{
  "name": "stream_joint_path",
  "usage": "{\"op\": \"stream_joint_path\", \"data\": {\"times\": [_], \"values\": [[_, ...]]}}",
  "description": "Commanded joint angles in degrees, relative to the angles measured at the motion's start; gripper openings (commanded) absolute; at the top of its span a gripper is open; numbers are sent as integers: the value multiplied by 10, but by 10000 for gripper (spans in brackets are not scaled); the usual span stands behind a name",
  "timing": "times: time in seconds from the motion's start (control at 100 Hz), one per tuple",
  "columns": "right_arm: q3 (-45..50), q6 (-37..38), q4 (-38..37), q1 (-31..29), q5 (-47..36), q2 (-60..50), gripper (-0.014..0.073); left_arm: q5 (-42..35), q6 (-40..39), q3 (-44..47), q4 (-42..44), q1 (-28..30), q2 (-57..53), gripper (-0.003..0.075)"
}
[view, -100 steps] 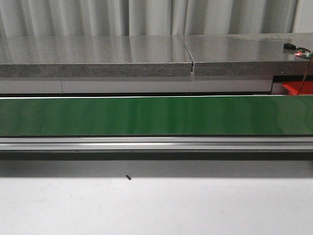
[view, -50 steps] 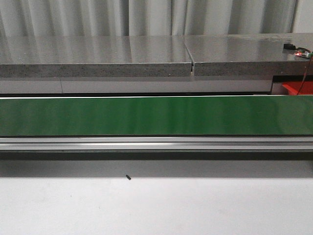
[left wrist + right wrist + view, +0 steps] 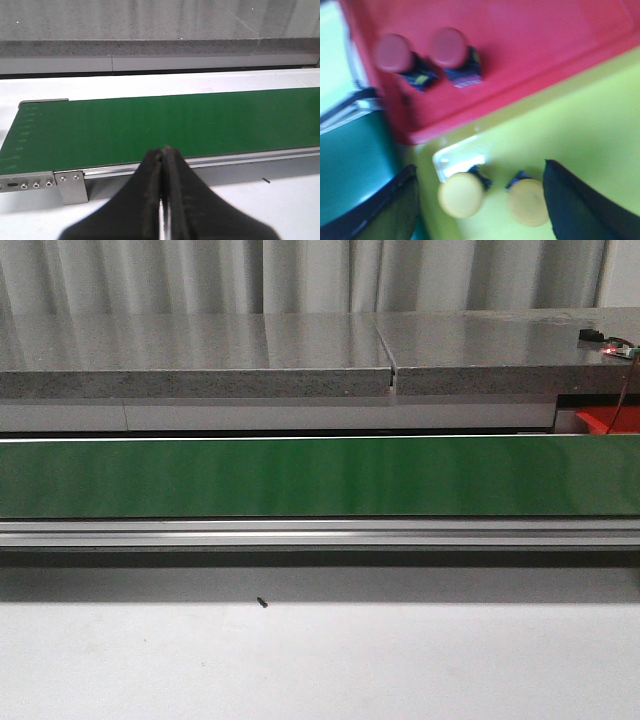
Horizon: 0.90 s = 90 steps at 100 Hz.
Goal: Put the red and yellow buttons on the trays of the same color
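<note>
Over yellow tray [image 3: 590, 115]: right fingers [image 3: 570, 205] spread, empty | left fingers [image 3: 155, 200] pressed together above belt [image 3: 165, 125]

No readable text, brand, number or sign in any view. Faint pale marks, too blurred to read as letters, on the dark bases of the two red buttons [image 3: 395, 52] [image 3: 451, 47] lying in the red tray [image 3: 530, 45] toward 12 o'clock in the right wrist view. Nothing printed on the green belt [image 3: 320, 477], the grey counter [image 3: 200, 355] or the yellow tray [image 3: 580, 130].
</note>
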Motion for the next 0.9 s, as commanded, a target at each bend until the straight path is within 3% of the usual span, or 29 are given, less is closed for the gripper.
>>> {"op": "stream_joint_path", "data": {"times": [0.0, 0.3, 0.6, 0.69, 0.89], "values": [[-15, -3, 13, 30, -13, -57, 526, -44, -2, -15, -11, -4, 6, -20], [26, -15, 10, 203, -10, -172, 523, -44, -2, -15, -11, -4, 6, -20], [126, -15, 10, 276, -4, -277, 505, -44, -2, -15, -11, -4, 6, -20], [151, -20, 10, 276, 2, -311, 423, -44, -2, -15, -11, -4, 6, -20], [181, -45, 10, 276, 4, -368, 83, -44, -2, -15, -11, -4, 6, -20]]}}
